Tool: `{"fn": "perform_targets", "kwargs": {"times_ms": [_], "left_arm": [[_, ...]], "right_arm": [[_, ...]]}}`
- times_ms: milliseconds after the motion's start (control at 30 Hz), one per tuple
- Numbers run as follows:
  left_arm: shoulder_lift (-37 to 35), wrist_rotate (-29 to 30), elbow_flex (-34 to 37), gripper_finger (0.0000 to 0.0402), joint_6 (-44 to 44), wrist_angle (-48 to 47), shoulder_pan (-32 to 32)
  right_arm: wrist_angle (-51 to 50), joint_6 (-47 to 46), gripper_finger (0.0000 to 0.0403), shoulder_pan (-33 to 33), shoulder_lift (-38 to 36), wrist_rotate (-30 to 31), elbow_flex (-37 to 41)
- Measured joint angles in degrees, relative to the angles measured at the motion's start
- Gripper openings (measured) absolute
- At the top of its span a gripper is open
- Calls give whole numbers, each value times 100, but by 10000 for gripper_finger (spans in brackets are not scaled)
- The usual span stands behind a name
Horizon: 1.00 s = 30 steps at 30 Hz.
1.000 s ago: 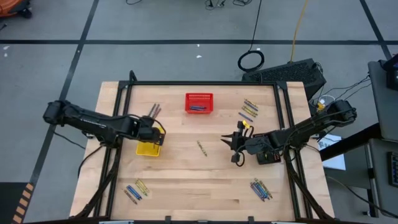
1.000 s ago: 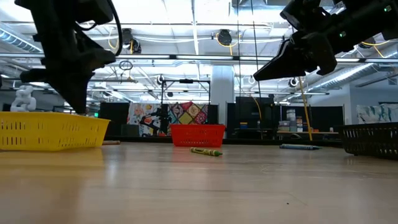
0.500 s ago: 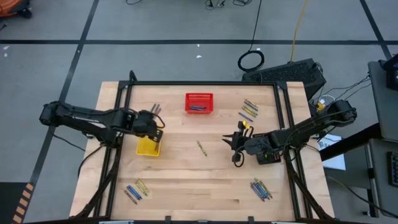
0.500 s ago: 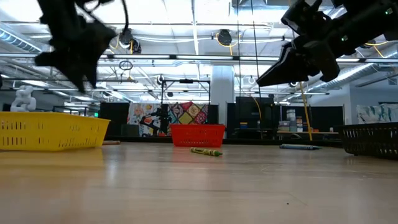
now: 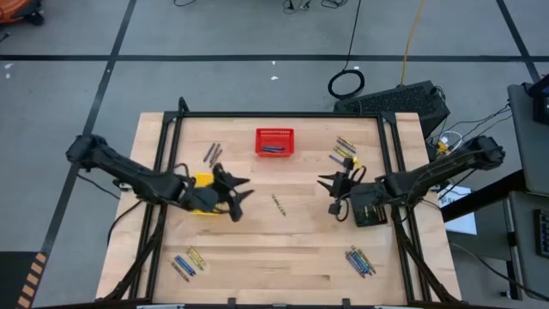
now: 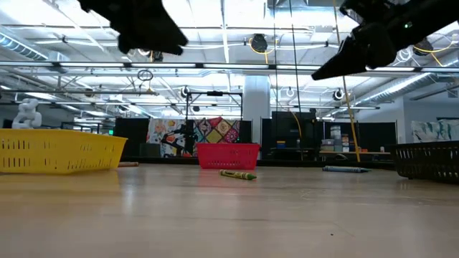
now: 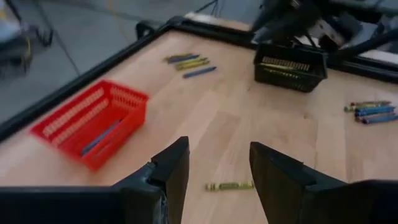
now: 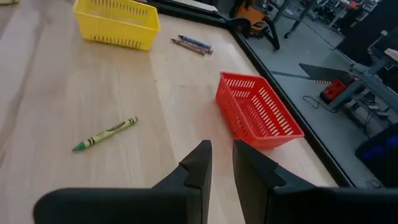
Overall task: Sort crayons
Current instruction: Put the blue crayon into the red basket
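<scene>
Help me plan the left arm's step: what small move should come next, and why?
Probably lower the left gripper toward the lone yellow-green crayon lying mid-table. Its fingers stand open and empty, and that crayon lies just ahead of them, outside the yellow basket.

Ahead of my left fingers [image 7: 174, 171] the wood lies bare, save one green crayon [image 7: 229, 185] between and just beyond them. The red basket [image 7: 87, 121] blocks one side; the black basket [image 7: 290, 65] stands far ahead. My right fingers [image 8: 198, 165] face open board, with the red basket near beside them and the yellow basket [image 8: 117, 23] far ahead.
</scene>
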<state>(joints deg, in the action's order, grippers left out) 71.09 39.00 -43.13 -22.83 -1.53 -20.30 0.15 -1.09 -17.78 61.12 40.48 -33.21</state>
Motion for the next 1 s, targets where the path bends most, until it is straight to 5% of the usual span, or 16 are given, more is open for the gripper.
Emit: {"fn": "perform_targets", "kwargs": {"times_ms": [133,300,433,567,1000], "left_arm": [[840,225,94,171,706,1523,-46],[1907,367,100,171,1593,3600,98],[2365,-117,100,171,1988,4532,270],[2403,-448,100,171,2021,4600,307],[1958,-232,98,171,2026,3807,175]], "right_arm": [[-371,-164,50,0,-322,-26,-52],[-2012,-1106,50,268,-314,-494,-734],[-2947,-1525,50,755,-71,-1313,-1121],[-3076,-1457,53,1363,192,-2258,-1126],[-2742,298,145,3687,1758,-2729,-1095]]}}
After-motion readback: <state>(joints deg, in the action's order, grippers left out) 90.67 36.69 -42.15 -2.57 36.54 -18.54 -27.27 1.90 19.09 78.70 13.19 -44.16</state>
